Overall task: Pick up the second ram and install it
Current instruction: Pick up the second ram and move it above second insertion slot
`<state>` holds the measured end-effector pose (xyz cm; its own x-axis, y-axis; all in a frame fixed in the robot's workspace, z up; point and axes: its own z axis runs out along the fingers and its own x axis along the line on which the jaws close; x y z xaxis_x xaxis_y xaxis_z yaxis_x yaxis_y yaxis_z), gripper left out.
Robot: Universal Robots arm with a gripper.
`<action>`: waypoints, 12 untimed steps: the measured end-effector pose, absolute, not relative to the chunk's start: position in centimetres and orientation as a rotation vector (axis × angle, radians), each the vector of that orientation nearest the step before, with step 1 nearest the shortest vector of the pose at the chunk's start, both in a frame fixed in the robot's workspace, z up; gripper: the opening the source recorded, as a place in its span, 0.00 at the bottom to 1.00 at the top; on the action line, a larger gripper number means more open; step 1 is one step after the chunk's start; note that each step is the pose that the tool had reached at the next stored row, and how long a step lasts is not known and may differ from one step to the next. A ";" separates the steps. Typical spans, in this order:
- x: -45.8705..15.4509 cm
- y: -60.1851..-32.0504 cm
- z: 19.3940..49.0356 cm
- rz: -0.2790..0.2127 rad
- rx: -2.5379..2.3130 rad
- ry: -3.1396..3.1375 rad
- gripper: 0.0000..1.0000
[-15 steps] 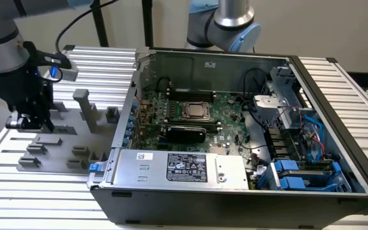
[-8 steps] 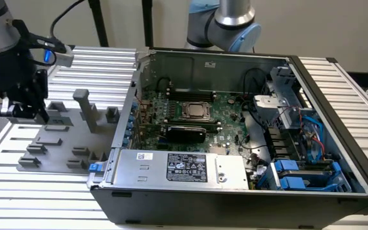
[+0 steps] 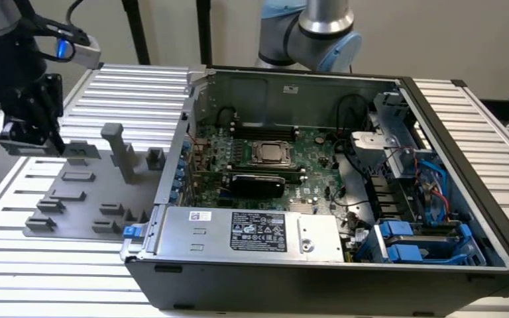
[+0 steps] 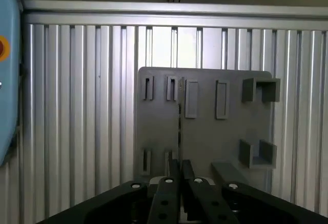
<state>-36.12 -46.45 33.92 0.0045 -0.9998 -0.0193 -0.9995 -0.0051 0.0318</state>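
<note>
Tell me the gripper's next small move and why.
Probably a short straight lift. The black gripper hangs over the grey plastic fixture tray, and a thin edge-on stick, seemingly the second ram, is held between its fingers.

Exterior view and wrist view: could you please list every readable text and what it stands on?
Black label on the power supply: print too small to read.
White barcode sticker beside it: unreadable.
White sticker on the case wall: unreadable.
Wrist view: no text.
</note>
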 end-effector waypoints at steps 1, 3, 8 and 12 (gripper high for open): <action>-35.9 -46.5 34.3 -0.058 2.221 -2.209 0.00; -35.3 -46.5 35.0 -0.060 2.224 -2.209 0.00; -33.4 -46.5 36.5 -0.070 2.228 -2.213 0.00; -31.6 -46.5 37.5 -0.079 2.232 -2.217 0.00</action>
<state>-31.65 -46.46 37.54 0.0064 -0.9992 -0.0393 -0.9995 -0.0076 0.0318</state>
